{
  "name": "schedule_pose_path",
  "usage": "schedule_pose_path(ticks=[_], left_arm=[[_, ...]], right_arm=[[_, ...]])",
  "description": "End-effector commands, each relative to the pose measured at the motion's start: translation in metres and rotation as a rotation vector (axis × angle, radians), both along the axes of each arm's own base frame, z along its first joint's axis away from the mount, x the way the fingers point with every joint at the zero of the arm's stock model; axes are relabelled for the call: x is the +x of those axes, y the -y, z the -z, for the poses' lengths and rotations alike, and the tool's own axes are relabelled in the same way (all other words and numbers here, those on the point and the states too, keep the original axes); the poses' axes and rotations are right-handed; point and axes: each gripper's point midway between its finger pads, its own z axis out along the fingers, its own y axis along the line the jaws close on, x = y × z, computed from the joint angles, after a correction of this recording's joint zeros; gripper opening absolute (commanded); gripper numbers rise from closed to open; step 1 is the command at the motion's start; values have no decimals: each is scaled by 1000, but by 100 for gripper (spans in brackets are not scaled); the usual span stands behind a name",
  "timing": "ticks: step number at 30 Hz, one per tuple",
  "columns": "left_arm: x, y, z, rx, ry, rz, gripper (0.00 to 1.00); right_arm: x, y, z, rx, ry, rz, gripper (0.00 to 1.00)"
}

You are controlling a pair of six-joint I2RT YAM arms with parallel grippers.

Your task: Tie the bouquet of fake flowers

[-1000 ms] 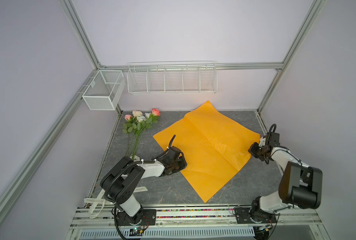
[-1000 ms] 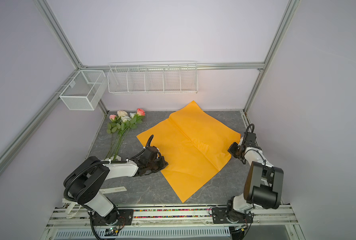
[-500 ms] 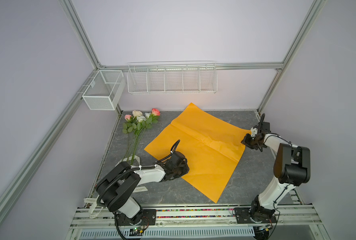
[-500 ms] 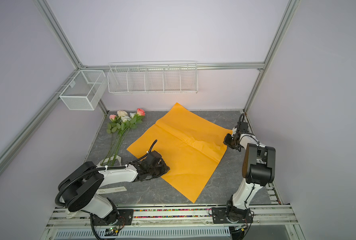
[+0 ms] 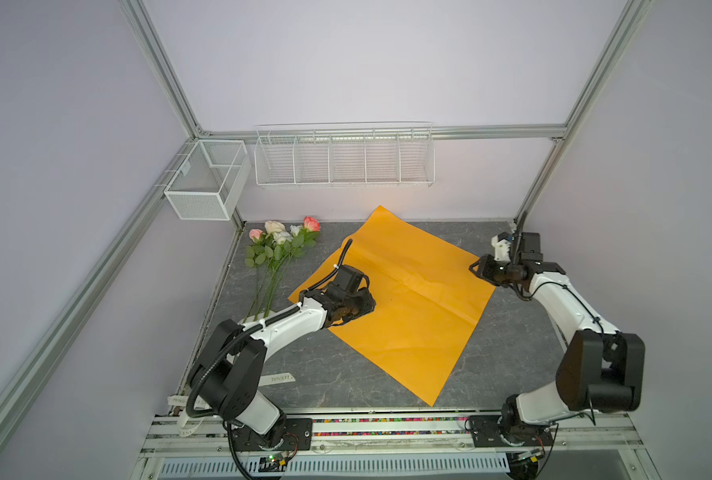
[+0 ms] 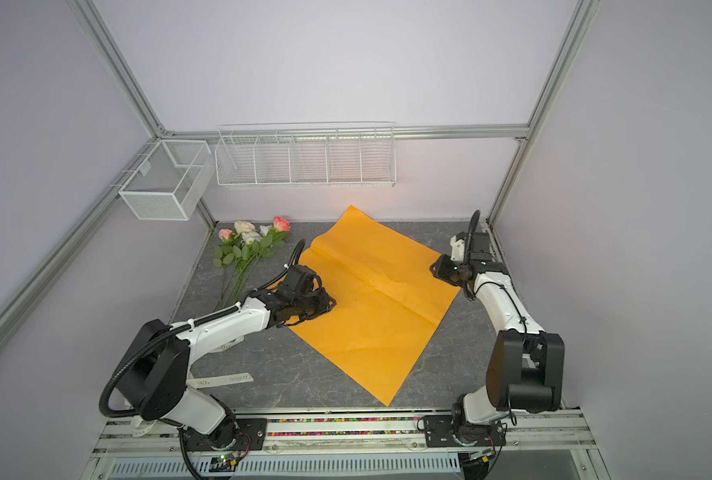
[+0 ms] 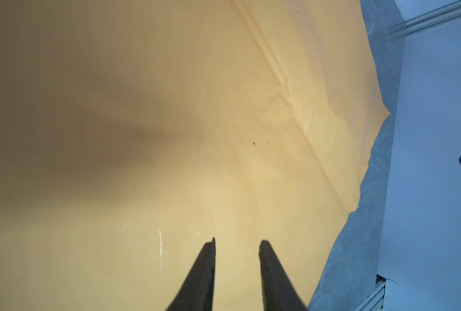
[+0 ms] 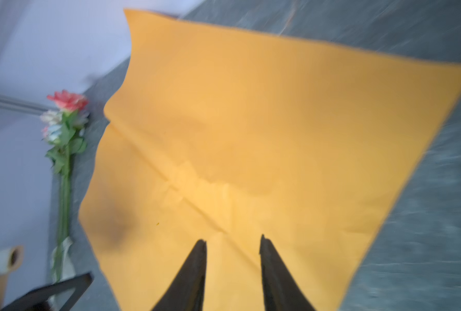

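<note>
A: How far has the robot got with the tying?

B: Barely begun, by the look of it. The bouquet of fake flowers [image 5: 281, 245], pink, cream and white roses on long green stems, lies loose on the grey stone-patterned tabletop [image 5: 512, 353]. It is well apart from both sets of fingers and off the paper.

A: And the paper?

B: The large square sheet of orange wrapping paper [image 5: 408, 307] is spread flat with nothing on it. The left gripper [image 7: 237, 242] hangs low over the side nearest the bouquet. Its fingers [image 7: 202, 269] are parted, only paper shows under the gap, and it grasps nothing.

A: The other arm?

B: The right gripper [image 8: 233, 239] sits at the opposite corner, its fingers [image 8: 275, 269] likewise released, with the sheet stretching ahead of the tips. That wrist view is blurred, but nothing shows between them.

A: Any ribbon?

B: A cream ribbon strip with printed lettering [image 5: 281, 379] lies to the left of the left fingers, near that arm's base, untouched.

A: So what remains?

B: Probably everything: laying the flowers on the sheet, wrapping them and binding the stems.
</note>
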Motion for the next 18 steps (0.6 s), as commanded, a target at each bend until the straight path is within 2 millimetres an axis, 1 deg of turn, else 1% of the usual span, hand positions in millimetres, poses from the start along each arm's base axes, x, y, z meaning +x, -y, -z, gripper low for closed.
schedule_pose_path(ticks=[1, 3, 6, 10, 14, 18], left_arm=[[6, 6, 10, 15, -40, 66, 29], [12, 8, 18, 29, -61, 70, 28], [15, 8, 31, 49, -82, 65, 27], [13, 4, 49, 74, -117, 55, 27], [8, -7, 69, 109, -158, 42, 25], [5, -16, 76, 116, -167, 26, 25]], right_arm=[[-15, -49, 42, 56, -118, -107, 28], [-16, -65, 54, 44, -140, -131, 28], [-17, -77, 72, 29, -177, -159, 27], [-17, -77, 94, 3, -224, -174, 26], [-21, -77, 113, -3, -275, -184, 26], [-25, -74, 129, -19, -317, -171, 26]])
